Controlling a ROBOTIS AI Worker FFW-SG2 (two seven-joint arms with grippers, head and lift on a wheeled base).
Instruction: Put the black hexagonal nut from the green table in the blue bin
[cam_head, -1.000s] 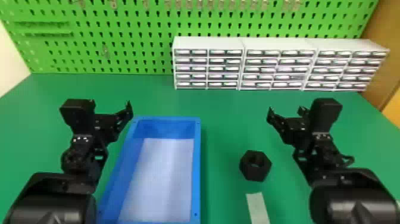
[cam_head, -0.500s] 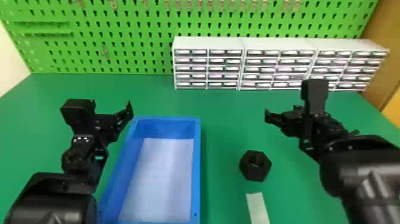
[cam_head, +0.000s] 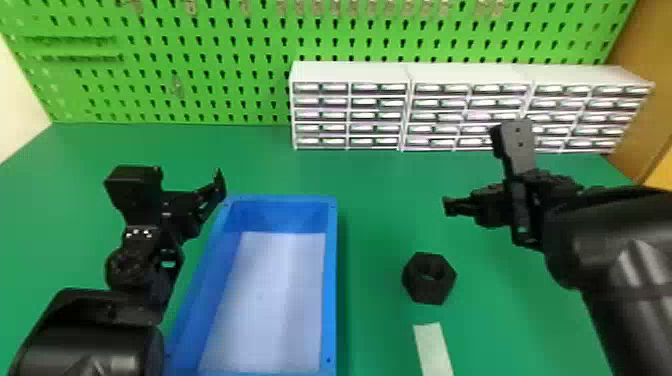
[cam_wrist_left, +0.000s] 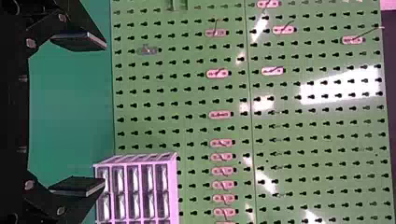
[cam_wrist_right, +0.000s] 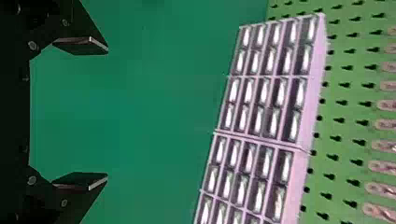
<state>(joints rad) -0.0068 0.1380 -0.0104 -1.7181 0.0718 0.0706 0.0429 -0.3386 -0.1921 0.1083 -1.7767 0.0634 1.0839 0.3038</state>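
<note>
On the table: bin, left of centre; nut, right of the bin and apart from it; strip, just before the nut, also right of the bin. At the table's rear stand the drawers, three units side by side, behind the nut. Behind them rises the pegboard, hooks on it.

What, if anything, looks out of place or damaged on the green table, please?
I see nothing spilled or damaged. The only mild oddity is the pale, flat strip lying askew on the green table, nearer the robot than the black hexagonal nut; its purpose is unclear.
</note>
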